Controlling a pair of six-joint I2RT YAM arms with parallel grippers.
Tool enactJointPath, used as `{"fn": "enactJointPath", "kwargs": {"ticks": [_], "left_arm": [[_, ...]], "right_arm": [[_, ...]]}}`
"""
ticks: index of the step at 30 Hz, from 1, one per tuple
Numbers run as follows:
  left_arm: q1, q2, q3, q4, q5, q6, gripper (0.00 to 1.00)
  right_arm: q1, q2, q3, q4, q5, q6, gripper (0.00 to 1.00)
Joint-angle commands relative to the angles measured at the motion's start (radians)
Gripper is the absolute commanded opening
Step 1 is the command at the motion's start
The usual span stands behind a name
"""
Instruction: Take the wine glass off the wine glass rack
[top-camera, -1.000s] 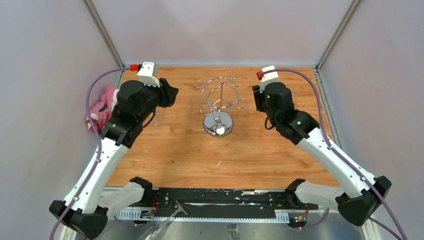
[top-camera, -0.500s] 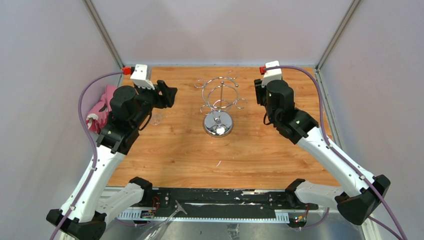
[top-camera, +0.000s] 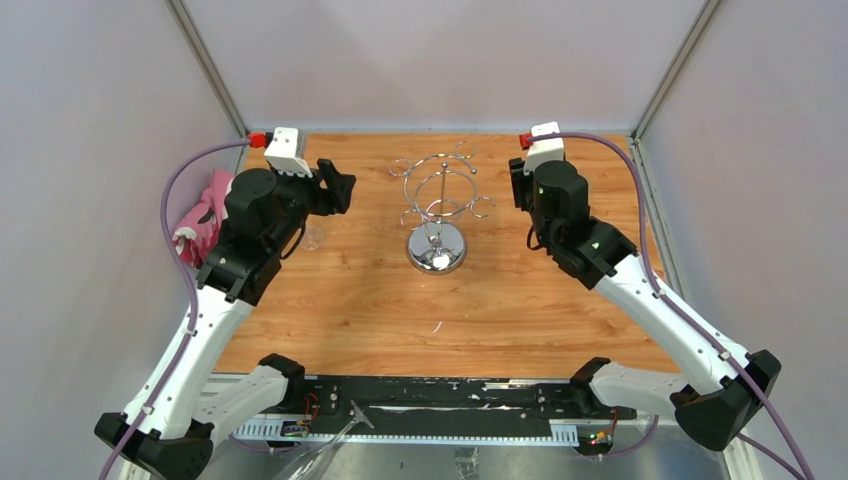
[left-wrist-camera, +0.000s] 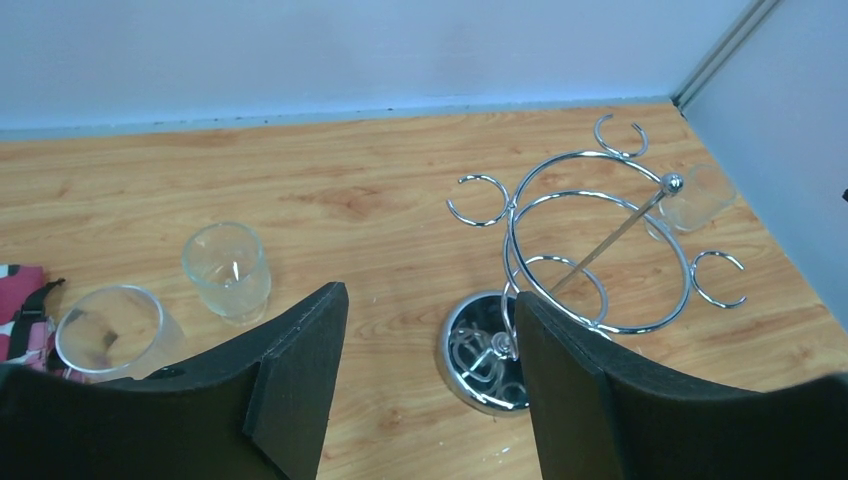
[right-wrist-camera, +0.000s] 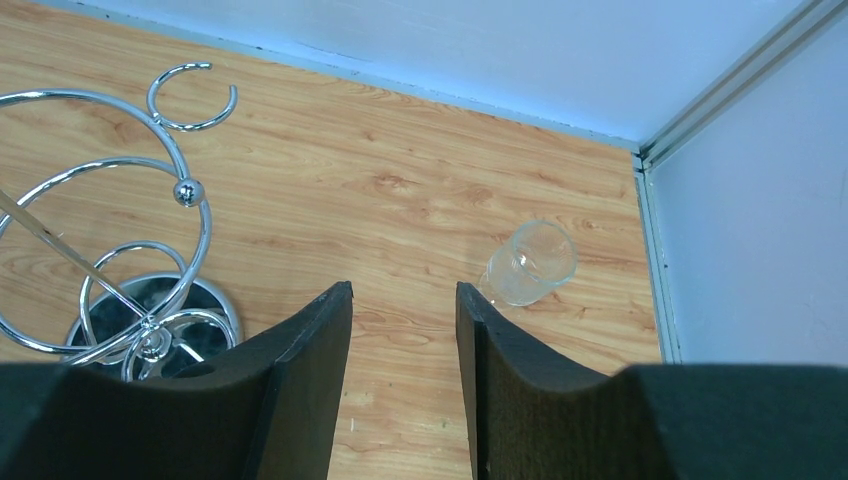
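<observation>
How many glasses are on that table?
3. Left of the wine glass rack, by a pink cloth: a nearer glass and a farther glass. Right of it: a third glass. Arms may hide more.

The right claw (right-wrist-camera: 404, 385), jaws parted around nothing, has the rack (right-wrist-camera: 110, 250) ahead to its left and a glass (right-wrist-camera: 530, 262) on the table (right-wrist-camera: 400, 180) ahead to its right.

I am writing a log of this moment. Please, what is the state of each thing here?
wine glass rack: upright, hooks empty.
left gripper: open, holding nothing.
right gripper: open, holding nothing.
leftmost glass: on table, empty.
second left glass: upright on table, empty.
right glass: on table, empty, tilt unclear.
pink cloth: crumpled at table edge.
</observation>
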Motion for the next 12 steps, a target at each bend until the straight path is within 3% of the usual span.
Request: {"fn": "enactJointPath", "kwargs": {"ticks": [1, 12], "left_arm": [[-0.007, -0.002, -0.013, 0.027, -0.020, 0.008, 0.68], [-0.007, -0.011, -0.012, 0.010, -0.027, 0.012, 0.68]], "right_arm": [[0.014, -0.028, -0.024, 0.023, 0.034, -0.005, 0.47], [0.014, -0.026, -0.020, 0.009, 0.066, -0.008, 0.47]]}}
